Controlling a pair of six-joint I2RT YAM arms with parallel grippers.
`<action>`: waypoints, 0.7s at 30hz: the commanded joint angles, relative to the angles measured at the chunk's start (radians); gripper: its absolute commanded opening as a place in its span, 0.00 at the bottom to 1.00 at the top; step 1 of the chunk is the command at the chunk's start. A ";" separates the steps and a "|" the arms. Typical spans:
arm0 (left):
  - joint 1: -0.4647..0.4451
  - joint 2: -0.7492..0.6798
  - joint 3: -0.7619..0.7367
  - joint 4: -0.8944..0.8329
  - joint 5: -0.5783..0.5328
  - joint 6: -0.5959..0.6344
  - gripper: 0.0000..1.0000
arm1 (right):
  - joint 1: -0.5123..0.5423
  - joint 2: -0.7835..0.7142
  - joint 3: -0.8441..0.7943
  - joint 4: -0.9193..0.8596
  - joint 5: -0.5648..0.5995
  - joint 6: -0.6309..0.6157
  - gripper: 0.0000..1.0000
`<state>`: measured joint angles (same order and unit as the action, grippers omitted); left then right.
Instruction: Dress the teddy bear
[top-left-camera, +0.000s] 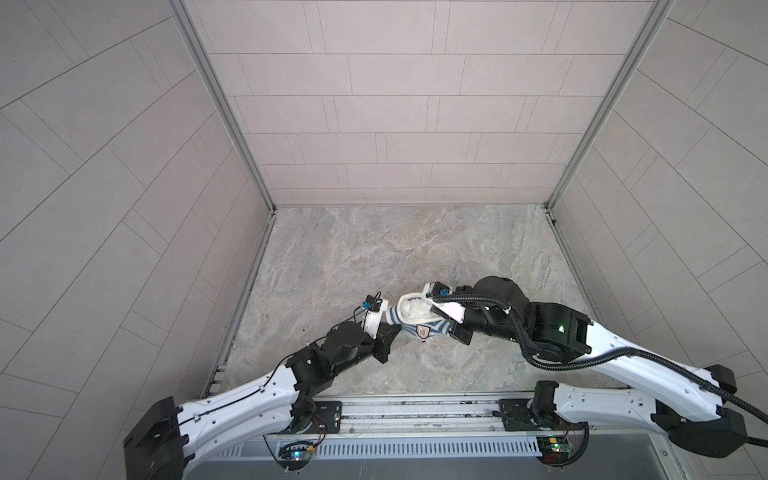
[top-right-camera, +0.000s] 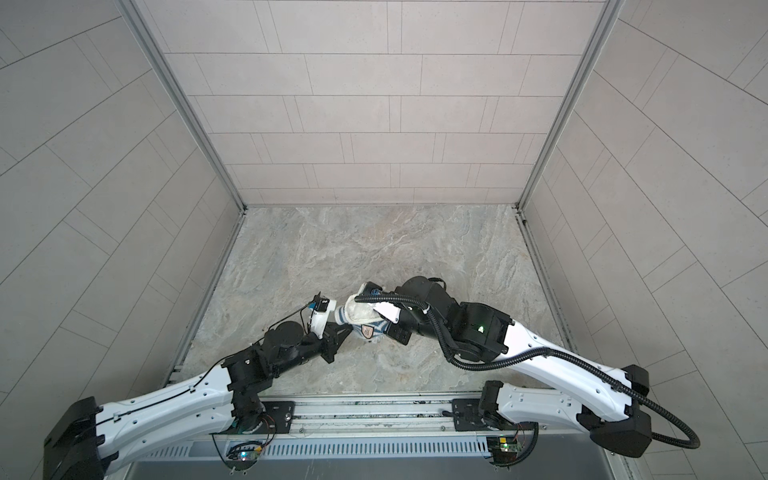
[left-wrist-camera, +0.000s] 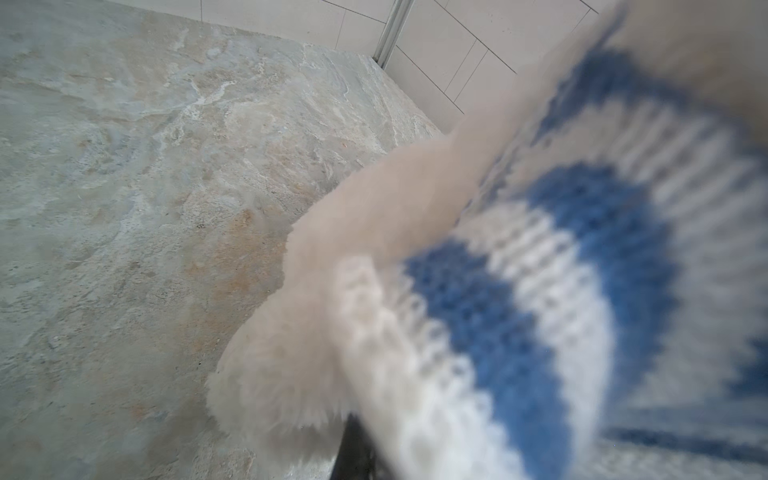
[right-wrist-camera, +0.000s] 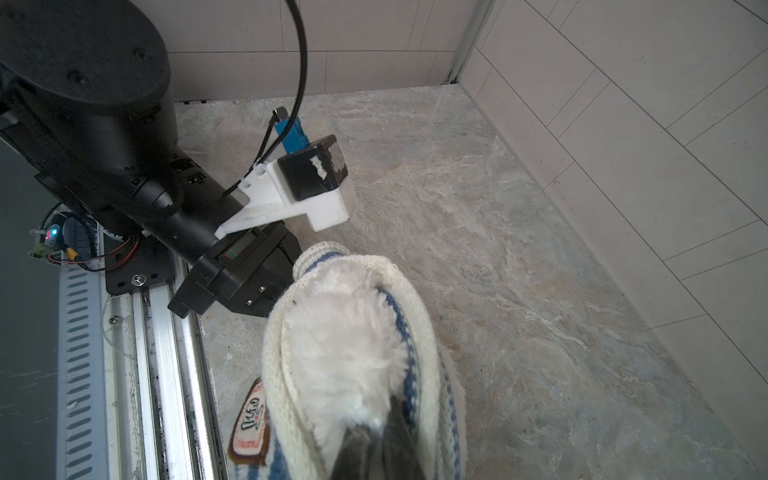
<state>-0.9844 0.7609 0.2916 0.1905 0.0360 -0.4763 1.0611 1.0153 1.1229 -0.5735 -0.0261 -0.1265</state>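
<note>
Both arms reach low from the front rail toward the middle of the grey marbled stone-look table. Their forearms angle inward and their wrists face each other. Between them I find the small fluffy white plush teddy bear, partly wrapped in a blue-and-white striped knitted shirt with a shield-shaped chest badge. In both top views the bundle is over the near centre of the table. Whether it rests on the surface or hangs just above it, I cannot tell.

Left claw: the jaws are pressed together on the shirt's knit at the bundle's left end, beside a sleeve. Blurred stripes and one furry limb of the teddy bear fill its wrist view.

Right claw: the jaws are pressed together at the opposite end. The dark fingertips pinch the white fur inside the cream-rimmed opening, and the shirt's edge passes on either side of them.
</note>
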 joint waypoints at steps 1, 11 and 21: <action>-0.066 -0.042 0.030 -0.054 0.013 0.102 0.00 | 0.030 -0.015 0.034 0.060 -0.029 -0.050 0.00; -0.135 -0.202 0.104 -0.210 -0.055 0.160 0.57 | 0.041 -0.048 0.023 -0.058 0.048 -0.213 0.00; -0.227 -0.286 0.254 -0.465 -0.042 0.220 0.99 | -0.121 -0.065 0.001 -0.034 -0.146 -0.407 0.00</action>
<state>-1.1843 0.4931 0.4625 -0.1680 0.0074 -0.2996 0.9844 0.9634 1.1004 -0.6106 -0.0715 -0.4320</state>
